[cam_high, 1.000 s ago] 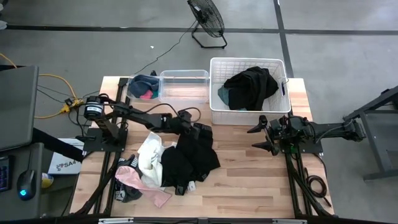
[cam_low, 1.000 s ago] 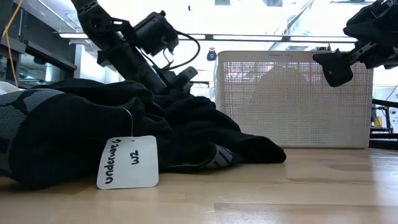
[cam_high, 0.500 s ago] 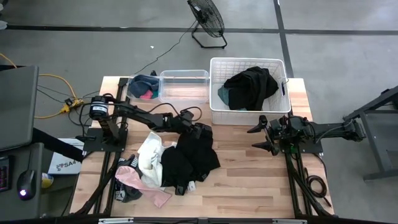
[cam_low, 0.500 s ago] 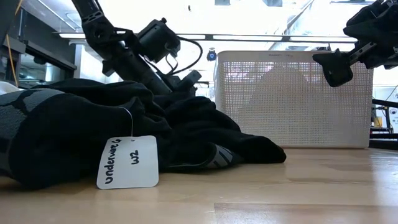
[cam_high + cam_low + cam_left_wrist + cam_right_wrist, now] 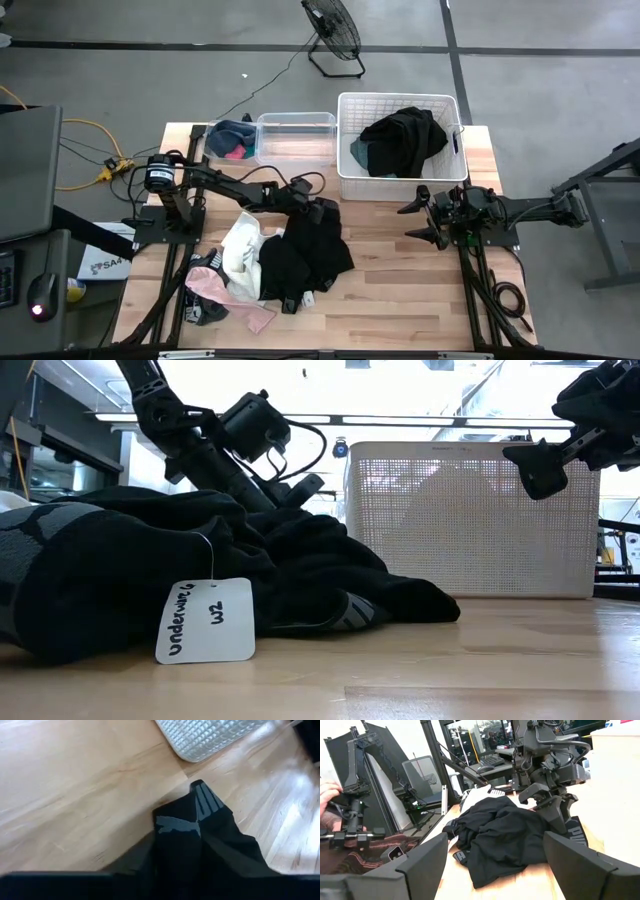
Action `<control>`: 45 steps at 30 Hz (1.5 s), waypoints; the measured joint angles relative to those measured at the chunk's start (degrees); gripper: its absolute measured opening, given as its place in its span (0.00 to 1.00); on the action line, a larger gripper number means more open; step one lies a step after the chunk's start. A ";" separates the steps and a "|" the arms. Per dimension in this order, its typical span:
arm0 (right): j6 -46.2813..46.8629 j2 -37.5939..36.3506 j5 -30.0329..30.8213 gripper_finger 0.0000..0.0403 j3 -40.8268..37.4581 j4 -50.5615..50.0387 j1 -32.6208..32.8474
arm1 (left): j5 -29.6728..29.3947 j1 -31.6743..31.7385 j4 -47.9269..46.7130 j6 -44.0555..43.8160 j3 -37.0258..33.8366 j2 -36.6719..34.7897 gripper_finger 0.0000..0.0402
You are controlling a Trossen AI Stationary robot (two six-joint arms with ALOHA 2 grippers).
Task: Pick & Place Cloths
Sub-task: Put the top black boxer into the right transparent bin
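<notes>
1. Since the earlier frames the left arm's fingers [image 5: 322, 210] have narrowed from wide apart onto the far edge of the black heap [image 5: 305, 255]; whether they actually pinch fabric I cannot tell; it looks like the start of a pick.
2. Nearest on the desk [image 5: 400, 280], the cloths lie rumpled: pink [image 5: 235, 297] and white [image 5: 242, 245] beside the black heap; one carries a paper tag [image 5: 205, 620].
3. Farther off, the right arm's fingers [image 5: 420, 215] hang spread wide, empty.
4. Beyond, black and teal pieces [image 5: 400, 140] already lie in the white basket [image 5: 345, 180].
</notes>
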 joint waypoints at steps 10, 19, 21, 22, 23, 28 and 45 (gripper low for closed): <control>0.00 0.00 0.00 0.79 -0.02 0.02 0.00 | 0.83 -0.39 1.37 6.15 0.00 -1.42 0.02; 0.00 0.00 0.00 0.79 0.00 0.00 -0.02 | -5.61 -3.95 -14.60 15.68 3.08 -15.75 0.02; 0.00 0.00 0.00 0.79 0.00 0.02 0.00 | -8.95 -5.21 -19.99 18.81 4.62 -19.59 0.02; 0.00 0.00 0.00 0.79 0.00 -0.02 0.00 | -10.23 -5.88 -21.52 20.32 5.43 -21.19 0.02; 0.00 0.00 0.00 0.79 0.00 0.00 0.00 | -11.43 -6.48 -22.23 21.75 6.22 -22.68 0.02; 0.00 -0.01 0.00 0.79 -0.01 0.04 0.00 | -20.25 -8.99 -30.55 28.84 11.71 -27.63 0.02; 0.00 -0.01 0.00 0.79 -0.01 0.00 -0.01 | -36.76 -10.19 -51.20 47.98 36.58 -29.09 0.02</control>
